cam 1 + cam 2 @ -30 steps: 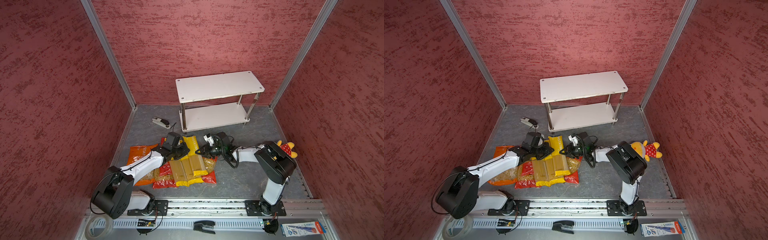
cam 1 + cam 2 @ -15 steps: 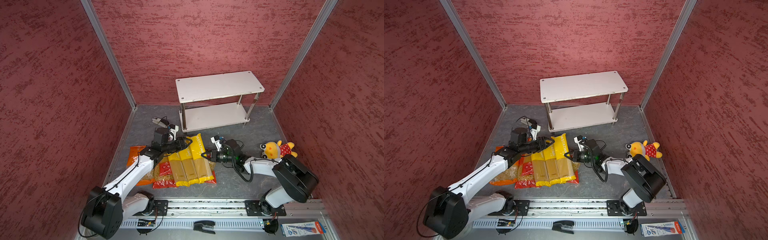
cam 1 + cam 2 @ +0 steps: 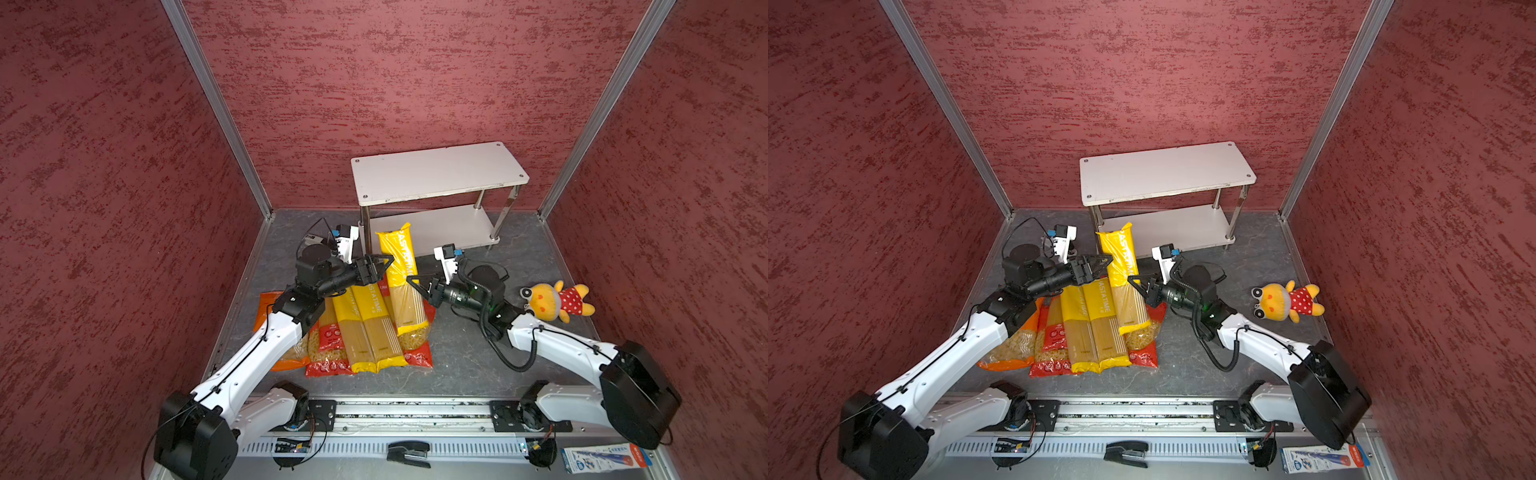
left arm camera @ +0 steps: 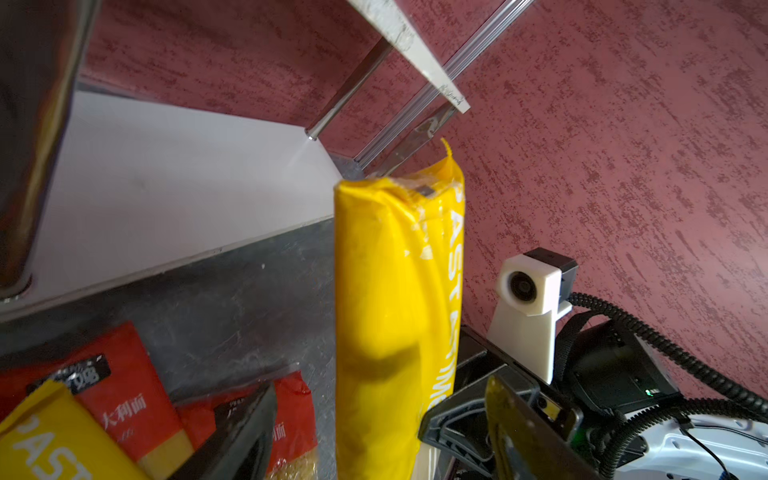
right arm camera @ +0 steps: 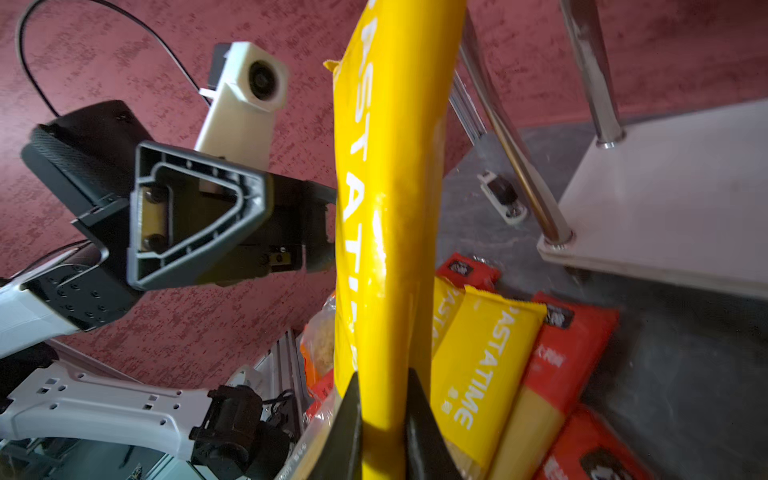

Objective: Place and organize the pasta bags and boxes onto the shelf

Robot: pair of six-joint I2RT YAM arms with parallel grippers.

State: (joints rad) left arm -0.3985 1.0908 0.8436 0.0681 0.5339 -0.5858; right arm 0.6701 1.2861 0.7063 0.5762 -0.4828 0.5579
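Right gripper [image 5: 382, 384] jaws pinching near-upright yellow spaghetti pack [image 3: 400, 249] — left gripper [image 3: 384, 266] jaws gaping astride it, apparently; shelf [image 3: 440, 174] lying just beyond.

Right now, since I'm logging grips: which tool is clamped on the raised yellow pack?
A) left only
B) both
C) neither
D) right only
D: the right tool pinches the yellow pack between its fingers, while the left tool stands open around it, with gaps on both sides in the left wrist view.
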